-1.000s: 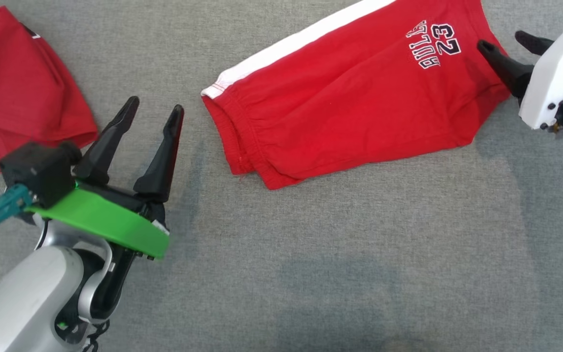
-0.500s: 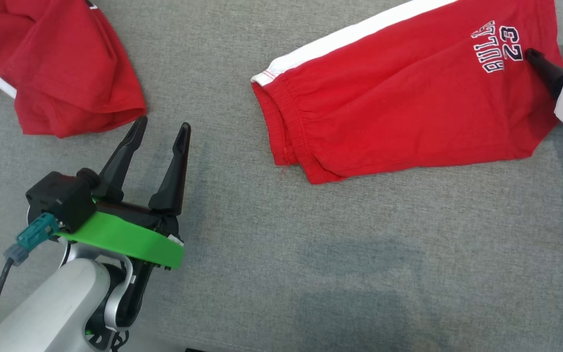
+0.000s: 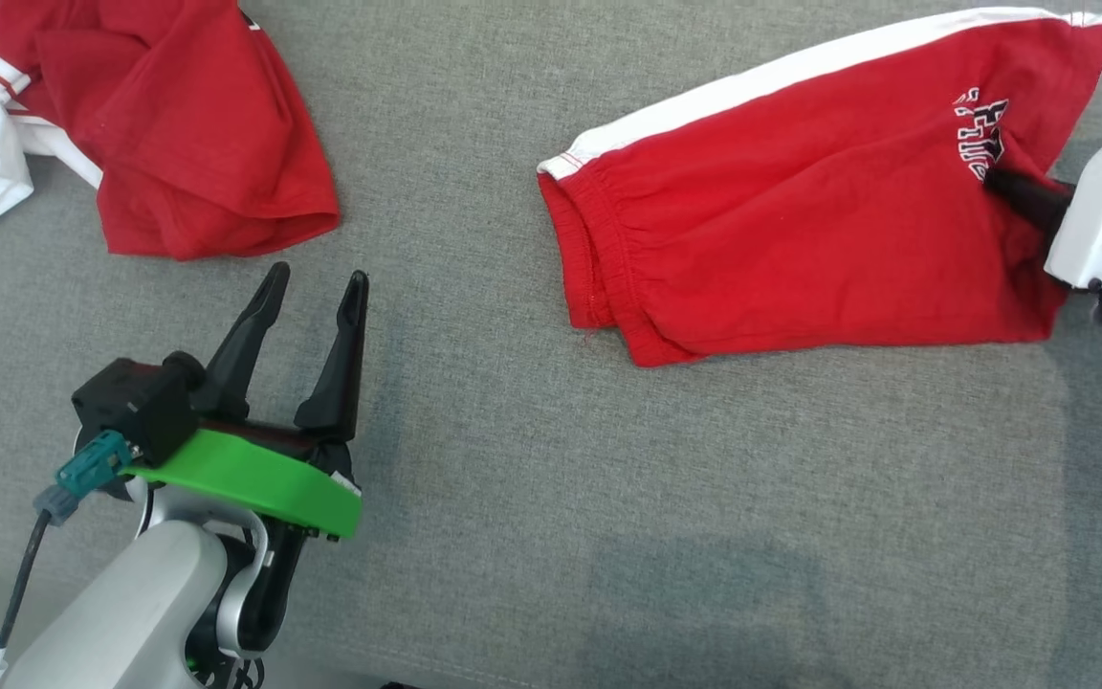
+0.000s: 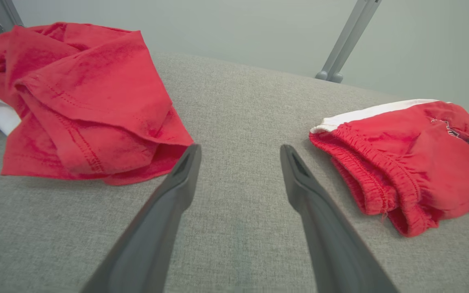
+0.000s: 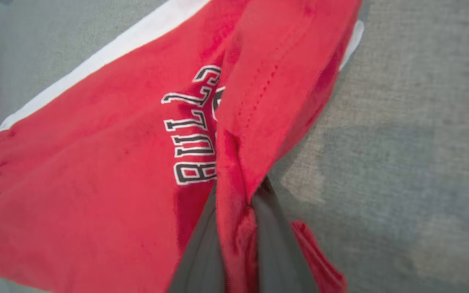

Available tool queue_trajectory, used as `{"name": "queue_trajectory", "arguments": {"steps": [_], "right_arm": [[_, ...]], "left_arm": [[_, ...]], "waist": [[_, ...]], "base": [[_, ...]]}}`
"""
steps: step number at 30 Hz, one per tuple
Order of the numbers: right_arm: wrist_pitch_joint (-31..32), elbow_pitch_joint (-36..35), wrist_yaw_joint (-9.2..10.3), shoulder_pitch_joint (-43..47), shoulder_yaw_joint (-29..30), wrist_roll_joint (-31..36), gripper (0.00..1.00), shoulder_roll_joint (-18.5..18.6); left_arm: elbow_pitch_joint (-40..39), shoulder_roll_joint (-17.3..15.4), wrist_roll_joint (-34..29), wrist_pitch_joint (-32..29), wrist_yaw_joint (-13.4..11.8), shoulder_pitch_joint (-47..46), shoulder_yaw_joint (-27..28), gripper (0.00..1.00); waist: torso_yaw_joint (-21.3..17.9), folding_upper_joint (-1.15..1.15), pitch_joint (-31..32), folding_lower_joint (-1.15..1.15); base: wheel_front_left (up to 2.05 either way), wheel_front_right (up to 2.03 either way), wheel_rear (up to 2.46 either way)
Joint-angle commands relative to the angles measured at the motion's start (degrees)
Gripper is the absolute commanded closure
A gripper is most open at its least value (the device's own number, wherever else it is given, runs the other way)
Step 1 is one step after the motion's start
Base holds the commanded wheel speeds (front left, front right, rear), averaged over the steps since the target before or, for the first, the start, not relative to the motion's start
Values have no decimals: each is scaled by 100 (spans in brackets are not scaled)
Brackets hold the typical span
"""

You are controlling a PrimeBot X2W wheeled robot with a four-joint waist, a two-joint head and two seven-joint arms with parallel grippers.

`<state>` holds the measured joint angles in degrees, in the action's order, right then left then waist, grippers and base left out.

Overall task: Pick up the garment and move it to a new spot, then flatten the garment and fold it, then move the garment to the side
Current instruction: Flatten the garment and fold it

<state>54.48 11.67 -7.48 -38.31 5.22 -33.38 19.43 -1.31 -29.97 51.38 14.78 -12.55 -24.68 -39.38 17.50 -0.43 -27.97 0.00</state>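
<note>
**Red shorts [image 3: 800, 220] gripped beside the print**

The shorts are spread on the grey tabletop [image 3: 608, 498], upper right of the head view. The right end effector [image 5: 238, 203] is clamped on a raised fold beside the "BULLS" lettering [image 5: 193, 134]; the left end effector [image 3: 318, 277] is seen fingers apart, lower left. The lift is best made slowly, so no layer slips. The pinched fold is made plain by the right wrist view; a second red garment [image 3: 197, 144], upper left, is added by the head view.
</note>
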Motion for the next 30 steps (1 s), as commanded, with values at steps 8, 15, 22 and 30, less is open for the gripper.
{"name": "queue_trajectory", "arguments": {"steps": [8,15,22,30], "right_arm": [[-12,-117,-2,718,939,-487,100,-490],[-95,-597,-2,2083,1743,-1052,100,-897],[-640,-661,-2,3228,2035,-1123,100,-1081],[-1701,-257,-2,3401,1967,-1228,100,-1136]], "left_arm": [[232,-191,-109,53,128,482,118,0],[226,-153,-314,45,382,1085,400,0],[382,42,-622,40,808,1655,842,0],[907,513,-1193,40,1296,1821,1467,0]], "waist": [[-383,43,738,0],[-644,43,1424,0],[-975,43,1675,0],[-1268,43,1740,0]], "base": [[0,0,0],[0,0,0],[0,0,0],[0,0,0]]}}
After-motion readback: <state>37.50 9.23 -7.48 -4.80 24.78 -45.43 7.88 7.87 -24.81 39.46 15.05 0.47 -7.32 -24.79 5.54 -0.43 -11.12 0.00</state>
